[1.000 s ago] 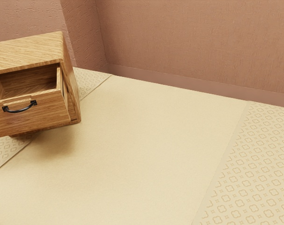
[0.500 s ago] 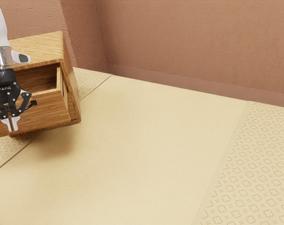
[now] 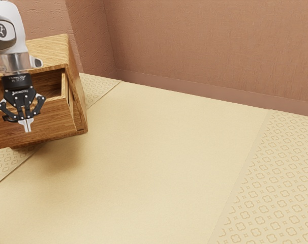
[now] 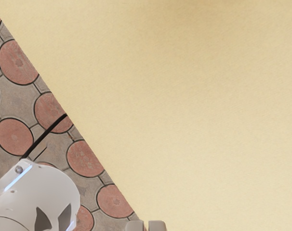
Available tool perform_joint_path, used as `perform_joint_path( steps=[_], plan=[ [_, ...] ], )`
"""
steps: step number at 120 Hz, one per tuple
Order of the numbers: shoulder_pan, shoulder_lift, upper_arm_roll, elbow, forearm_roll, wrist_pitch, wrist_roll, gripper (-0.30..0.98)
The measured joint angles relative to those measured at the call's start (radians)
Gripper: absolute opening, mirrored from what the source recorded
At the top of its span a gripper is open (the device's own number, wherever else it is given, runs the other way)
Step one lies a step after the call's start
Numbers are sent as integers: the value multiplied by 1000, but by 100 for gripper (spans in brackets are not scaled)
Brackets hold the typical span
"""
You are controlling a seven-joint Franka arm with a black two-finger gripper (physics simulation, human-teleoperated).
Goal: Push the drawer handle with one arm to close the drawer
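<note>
The cream counter (image 3: 159, 157) spreads widest. At the exterior view's left sits the wooden cabinet (image 3: 50, 48), its drawer (image 3: 56, 119) pulled out, the inside showing. The claw (image 3: 27, 126) hangs in front of the drawer's face, pointing down, fingers narrow, tips together. Behind it, partly hidden, is the dark handle (image 3: 9, 119); whether they touch, I cannot tell.
</note>
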Motion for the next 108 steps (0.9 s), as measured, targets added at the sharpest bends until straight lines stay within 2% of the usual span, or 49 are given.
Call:
perform_joint_path(
  steps=[45,108],
  plan=[
    [11,77,9,36,87,76,118,-10],
    [48,176,32,108,122,130,270,-10]
  ],
)
